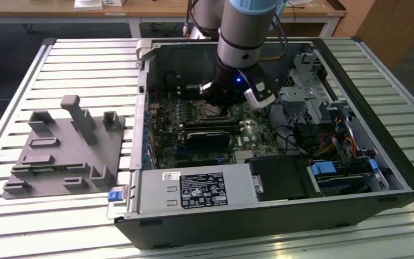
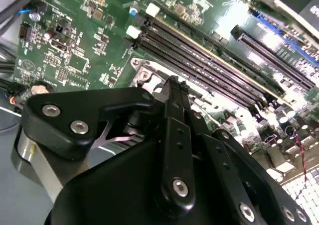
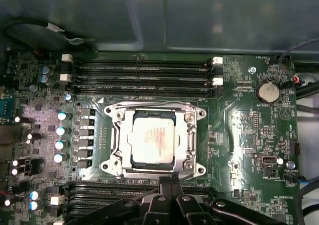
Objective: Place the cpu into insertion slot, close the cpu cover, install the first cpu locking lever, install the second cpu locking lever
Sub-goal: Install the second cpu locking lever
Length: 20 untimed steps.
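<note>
cpu seated under closed cover

the cpu (image 3: 153, 141) lies in the insertion slot (image 3: 119, 161), the cpu cover (image 3: 185, 139) down around it. the gripper (image 3: 172, 181), fingers pressed together and empty, hovers at the socket's edge, hiding that rim. memory slots (image 3: 142, 70) flank it.

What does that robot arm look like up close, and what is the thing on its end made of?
The arm is a thick silvery-grey tube with a pale blue ring at its joint and a small blue light lower down. Thin cables run beside it. The gripper is matte black, built of flat linked bars joined by shiny silver screws, narrowing to slim fingers.
</note>
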Tool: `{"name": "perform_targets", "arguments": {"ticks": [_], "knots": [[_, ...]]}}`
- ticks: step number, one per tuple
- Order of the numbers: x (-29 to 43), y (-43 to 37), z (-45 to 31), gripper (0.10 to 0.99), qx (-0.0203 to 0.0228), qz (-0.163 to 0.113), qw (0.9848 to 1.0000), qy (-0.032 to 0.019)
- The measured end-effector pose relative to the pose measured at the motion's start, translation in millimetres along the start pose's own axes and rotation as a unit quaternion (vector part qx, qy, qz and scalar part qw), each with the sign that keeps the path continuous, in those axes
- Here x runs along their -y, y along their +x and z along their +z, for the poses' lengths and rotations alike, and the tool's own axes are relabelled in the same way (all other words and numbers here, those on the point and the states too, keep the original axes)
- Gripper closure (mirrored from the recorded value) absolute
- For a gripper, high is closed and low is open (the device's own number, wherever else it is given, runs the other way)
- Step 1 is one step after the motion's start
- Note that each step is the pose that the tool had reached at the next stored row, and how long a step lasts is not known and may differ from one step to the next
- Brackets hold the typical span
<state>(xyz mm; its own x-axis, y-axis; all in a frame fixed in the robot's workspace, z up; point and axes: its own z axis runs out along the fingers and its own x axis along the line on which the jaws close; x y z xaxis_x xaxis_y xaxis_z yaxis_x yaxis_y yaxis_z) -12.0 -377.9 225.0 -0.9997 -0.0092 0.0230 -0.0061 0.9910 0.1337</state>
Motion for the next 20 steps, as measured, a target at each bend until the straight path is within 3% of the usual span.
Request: {"name": "perform_targets", "arguments": {"ticks": [9, 12, 16, 20], "knots": [[4.2, 23.3, 0.0, 0.965, 0.0000, 0.000, 1.0000, -0.0064], [5.4, 26.5, -0.1, 0.965, 0.0000, 0.000, 1.0000, -0.0086], [8.2, 31.4, -0.4, 0.965, 0.0001, 0.000, 0.9999, -0.0168], [11.0, 35.8, -0.6, 0.965, 0.0001, -0.001, 0.9998, -0.0188]]}}
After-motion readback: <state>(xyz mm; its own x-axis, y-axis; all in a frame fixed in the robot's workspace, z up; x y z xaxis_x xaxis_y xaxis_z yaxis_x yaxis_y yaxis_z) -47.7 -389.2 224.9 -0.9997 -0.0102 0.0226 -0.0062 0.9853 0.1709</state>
